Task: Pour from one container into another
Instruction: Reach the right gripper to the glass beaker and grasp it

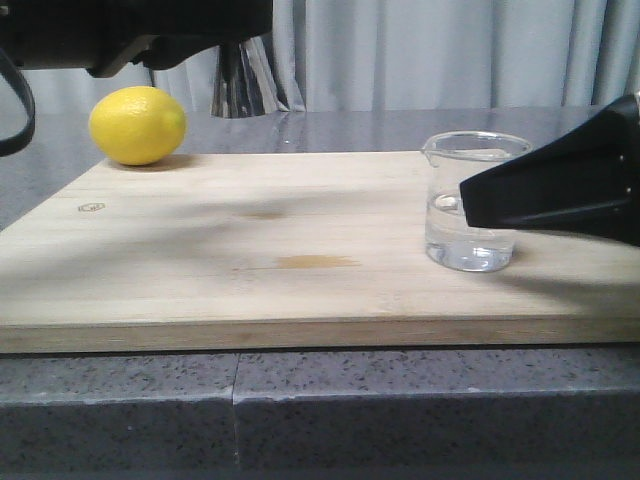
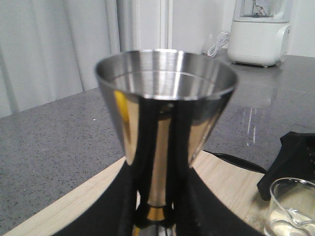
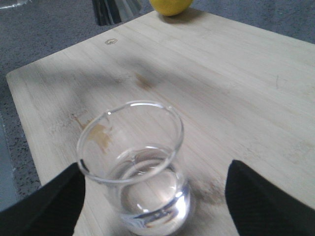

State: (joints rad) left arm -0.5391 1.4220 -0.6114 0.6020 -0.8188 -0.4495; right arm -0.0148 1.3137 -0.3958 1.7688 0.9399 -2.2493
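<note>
The steel jigger (image 2: 165,98) stands upright in my left gripper (image 2: 156,209), whose black fingers are shut on its narrow waist at the gold band. In the front view only the jigger's lower cone (image 1: 245,80) shows under the left arm, lifted at the back left. The clear glass beaker (image 1: 470,205) holds some clear liquid and stands on the wooden board (image 1: 250,260) at the right. My right gripper (image 3: 155,196) is open at the beaker (image 3: 135,162). One finger (image 3: 44,206) is close to the glass and the other stands well apart.
A yellow lemon (image 1: 137,125) lies on the board's far left corner. The board rests on a grey speckled counter (image 1: 300,400), with curtains behind. A white blender base (image 2: 258,32) stands far off on the counter.
</note>
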